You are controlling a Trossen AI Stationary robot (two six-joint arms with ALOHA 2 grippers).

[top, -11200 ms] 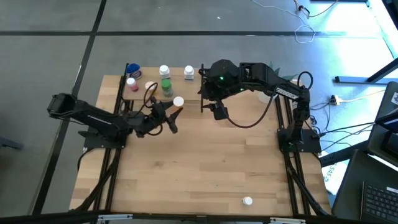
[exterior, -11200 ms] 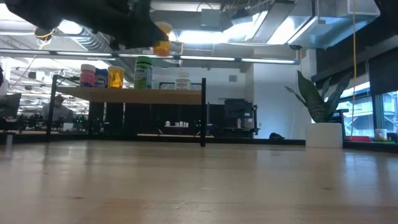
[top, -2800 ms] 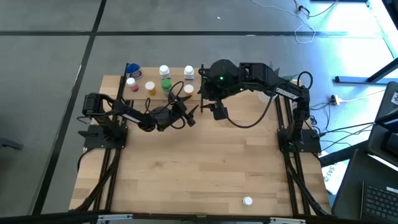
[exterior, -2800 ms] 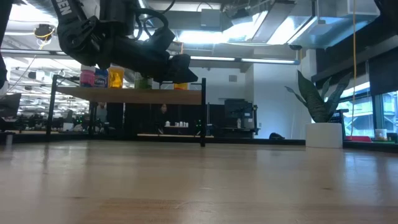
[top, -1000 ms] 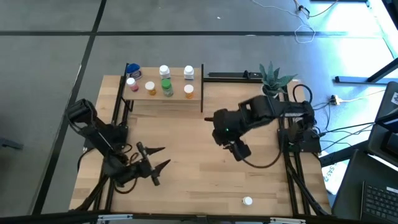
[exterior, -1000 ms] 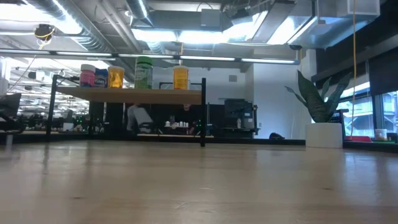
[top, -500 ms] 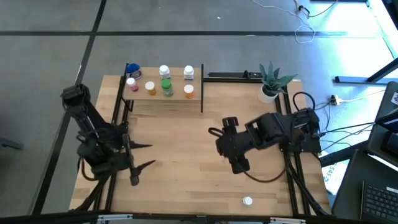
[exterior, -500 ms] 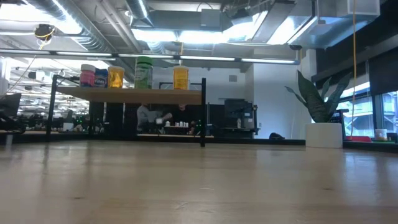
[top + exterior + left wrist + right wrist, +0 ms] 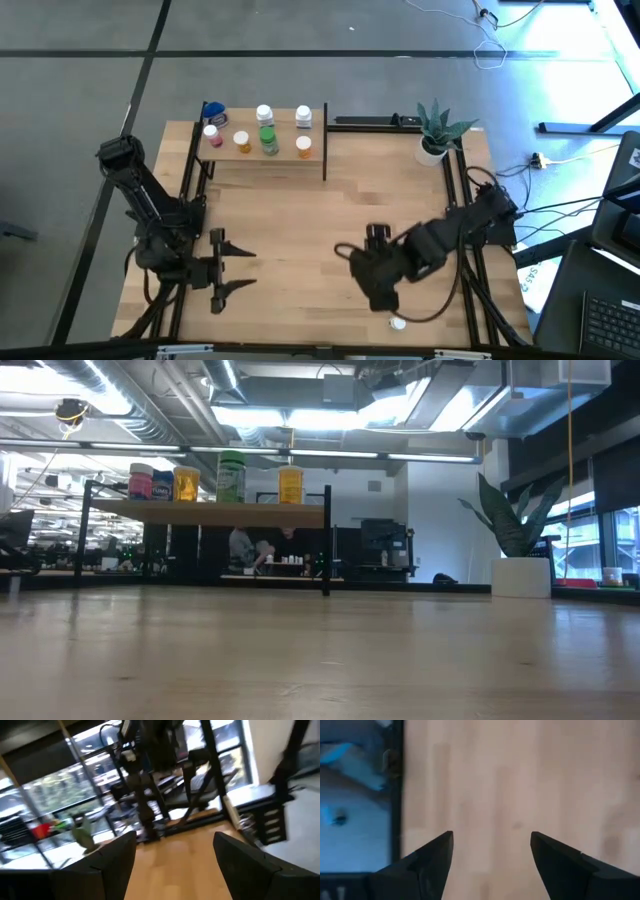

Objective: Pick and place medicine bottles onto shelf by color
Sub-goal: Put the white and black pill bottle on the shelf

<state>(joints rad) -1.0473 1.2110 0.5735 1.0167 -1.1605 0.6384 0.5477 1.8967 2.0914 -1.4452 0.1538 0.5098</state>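
The shelf [image 9: 283,160] stands at the table's far left and carries several medicine bottles: blue [image 9: 213,112], pink [image 9: 211,133], orange [image 9: 241,141], green [image 9: 267,138], two white ones and a second orange one [image 9: 304,146]. One white bottle [image 9: 398,322] stands on the table by the near edge. My right gripper [image 9: 374,290] hangs open, pointing down over bare wood [image 9: 491,836], just left of and beyond that bottle. My left gripper [image 9: 250,268] is open over the table's left side, pointing level toward the right [image 9: 175,840]. Neither gripper shows in the low view.
A potted plant [image 9: 436,128] stands at the far right corner, beside a black bar along the far edge. Black frame posts run down both table sides. The low view shows the shelf [image 9: 210,512] on its posts, with bare tabletop in front of it.
My right gripper has swung from the table's middle toward the near edge and down, toward the lone white bottle, rolling its wrist; it stays open. My left arm has drawn back over the left side, and its gripper has risen and tipped up to level, still open.
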